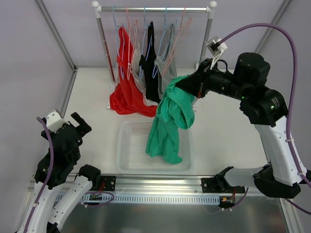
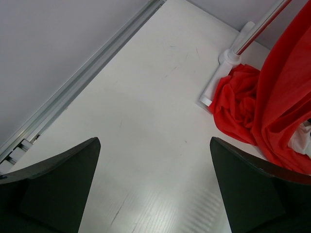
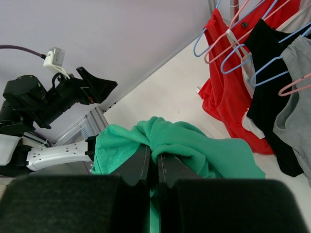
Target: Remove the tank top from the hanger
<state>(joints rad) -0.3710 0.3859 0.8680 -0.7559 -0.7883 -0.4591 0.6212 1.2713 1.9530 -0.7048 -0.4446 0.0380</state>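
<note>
One tank top (image 1: 167, 126) is pinched in the closed right gripper (image 1: 178, 85) and is hung bunched over one white basket (image 1: 125, 167), its lower end inside the basket. One left gripper (image 1: 68, 122) is held with jaws spread wide and gripping nothing, near the table's left edge. Four other garments (red, pale, black, grey) are counted on one rack (image 1: 155, 8).

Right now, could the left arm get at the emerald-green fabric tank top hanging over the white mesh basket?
Probably yes: the open left gripper sits left of the basket, with only bare table and basket rim between it and the tank top.
</note>
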